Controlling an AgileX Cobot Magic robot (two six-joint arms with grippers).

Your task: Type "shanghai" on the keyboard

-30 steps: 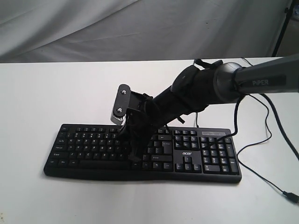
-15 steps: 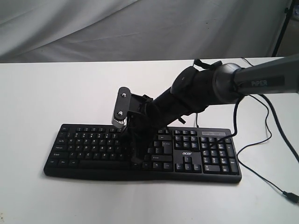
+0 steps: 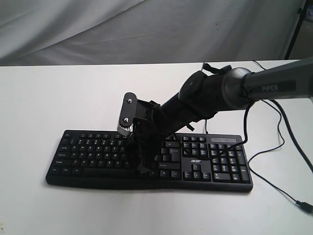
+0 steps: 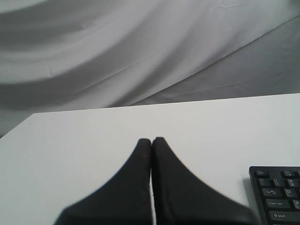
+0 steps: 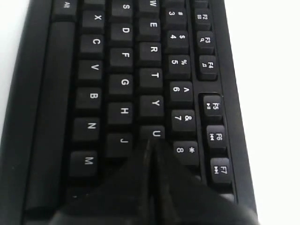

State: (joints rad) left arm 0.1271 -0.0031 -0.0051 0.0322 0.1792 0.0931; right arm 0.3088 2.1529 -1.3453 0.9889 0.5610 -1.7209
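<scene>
Vs. 0.5 s back: right arm virtually still, keyboard (image 3: 98, 152) unmoved. Count: one keyboard, flat on the white table (image 3: 44, 98), front centre; two grippers. Right gripper (image 5: 151, 142) has its fingers pressed together, holding nothing, with the tips by the U and J keys; key contact cannot be told. Left gripper (image 4: 151, 139) is likewise closed and empty, above bare table near the keyboard's corner.

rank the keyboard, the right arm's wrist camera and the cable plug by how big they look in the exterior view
1. keyboard, by far the widest
2. wrist camera, raised off the table, so nearness may flatter it
3. cable plug, tiny
</scene>
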